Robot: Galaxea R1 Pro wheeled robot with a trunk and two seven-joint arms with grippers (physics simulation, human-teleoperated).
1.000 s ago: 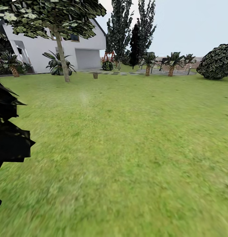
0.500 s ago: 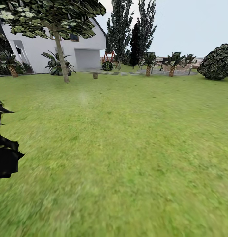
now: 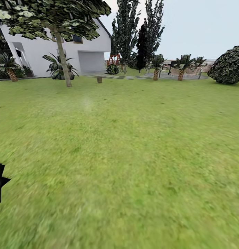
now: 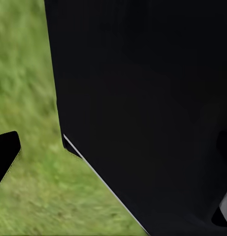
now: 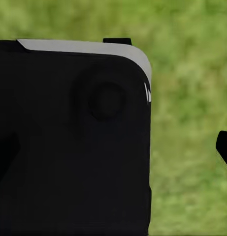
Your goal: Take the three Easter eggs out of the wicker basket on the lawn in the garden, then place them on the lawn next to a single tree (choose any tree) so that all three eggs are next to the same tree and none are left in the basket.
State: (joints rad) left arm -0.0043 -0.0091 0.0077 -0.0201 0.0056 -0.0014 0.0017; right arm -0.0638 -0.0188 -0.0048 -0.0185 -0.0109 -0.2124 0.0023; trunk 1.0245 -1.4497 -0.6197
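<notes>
Looking out from the head camera, the lawn (image 3: 133, 162) spreads wide and bare toward a white house (image 3: 40, 55) at the far left, with a leaning pale trunk, the tree (image 3: 63, 60), standing just in front of it at the far edge of the grass. A round dark bush (image 3: 228, 65) sits far right, and small palms (image 3: 181, 65) and tall dark conifers (image 3: 136, 31) line the far middle. A tiny brownish object (image 3: 99, 79) rests on the grass near the stepping stones; it may be the wicker basket, but it is too small to say, and no eggs can be made out, so where they lie cannot be told from here. Both wrist cameras are mostly blocked by black robot body panels (image 4: 143, 113), with blurred grass (image 5: 192, 123) beyond, so whether either gripper is spread or closed cannot be told. As a judgement, the eggs should be light, rigid and smooth-shelled, rounded enough to squirt out of a pinch, so each is best taken across its widest middle with the fingers square to it and only modest force. Woven twig would likely be light too, and might shift or tip if an egg is dragged against its rim, so a straight upward lift seems wise.
</notes>
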